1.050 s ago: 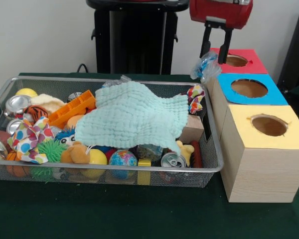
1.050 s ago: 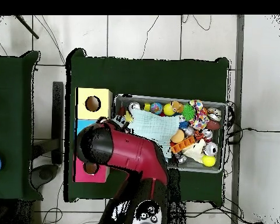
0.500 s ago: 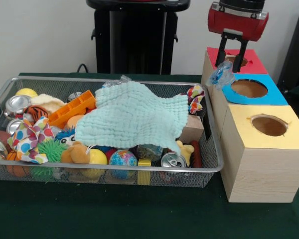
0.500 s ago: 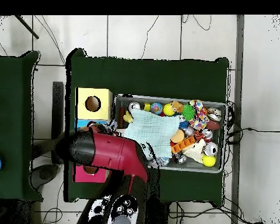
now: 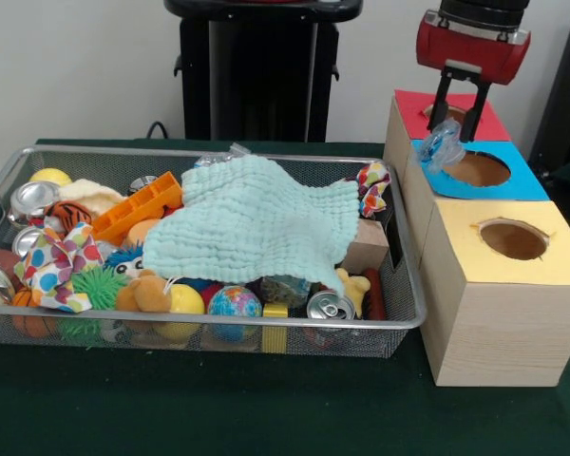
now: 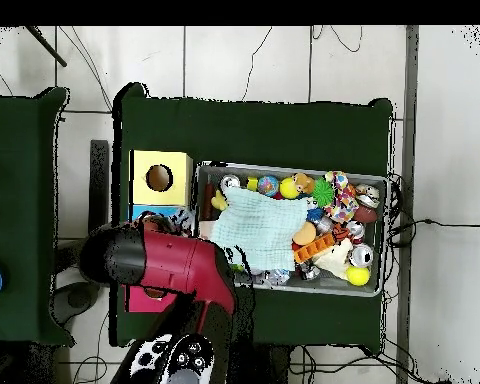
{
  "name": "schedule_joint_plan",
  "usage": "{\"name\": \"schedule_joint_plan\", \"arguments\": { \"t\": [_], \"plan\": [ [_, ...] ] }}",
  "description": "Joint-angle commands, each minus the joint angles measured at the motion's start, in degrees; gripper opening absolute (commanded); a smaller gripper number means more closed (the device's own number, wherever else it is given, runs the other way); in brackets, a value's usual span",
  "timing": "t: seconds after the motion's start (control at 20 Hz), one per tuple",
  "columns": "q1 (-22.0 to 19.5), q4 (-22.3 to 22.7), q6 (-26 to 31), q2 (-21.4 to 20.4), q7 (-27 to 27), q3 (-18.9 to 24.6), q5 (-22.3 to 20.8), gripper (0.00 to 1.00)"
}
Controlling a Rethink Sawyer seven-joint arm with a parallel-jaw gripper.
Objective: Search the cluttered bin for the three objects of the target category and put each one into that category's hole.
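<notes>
The red arm hangs over the row of boxes, and the pincer (image 5: 456, 119) is clenched on a crumpled clear-blue plastic wrapper (image 5: 443, 147), which dangles from its black fingers (image 5: 473, 112). The wrapper sits above the left rim of the blue box (image 5: 513, 182), just at the edge of that box's round hole (image 5: 477, 168), with the red box (image 5: 475, 106) right behind it. Whether the wrapper brushes the blue top or hangs clear of it, I can't tell from here.

In front of the blue box stands the yellow box (image 5: 499, 290), its hole open and dark. All three boxes stand in a line on the green counter (image 5: 218, 408), just beside the wire bin (image 5: 209, 328).

The bin is packed. A pale mint cloth (image 5: 252, 223) is spread across the middle, draped over most of the heap. An orange plastic toy (image 5: 138, 207) pokes out at its left edge. Along the front wall: a globe-patterned ball (image 5: 234, 304), a drinks can (image 5: 330, 307) standing upright, a yellow ball (image 5: 183, 302) and a green spiky ball (image 5: 95, 285). A polka-dot fabric piece (image 5: 55, 266) lies at the left, another crushed can (image 5: 33, 199) further back.

From overhead, the arm's red bulk (image 6: 174, 265) covers the red and blue boxes, leaving only the yellow box (image 6: 144, 165) in plain sight.
</notes>
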Motion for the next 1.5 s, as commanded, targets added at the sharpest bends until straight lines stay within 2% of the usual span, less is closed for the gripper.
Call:
{"name": "schedule_joint_plan", "arguments": {
  "t": [0.05,0.55,1.15,1.5],
  "plan": [
    [1.3,-2.0,-2.2,3.1,17.0,0.0,3.1,0.00],
    [2.5,-0.1,-3.0,2.8,17.4,0.5,4.3,0.00],
    [4.0,-0.9,-1.5,2.9,18.0,-0.7,4.7,0.00],
    [3.5,-1.2,-1.7,3.3,17.2,-0.4,4.7,0.00]
  ]
}}
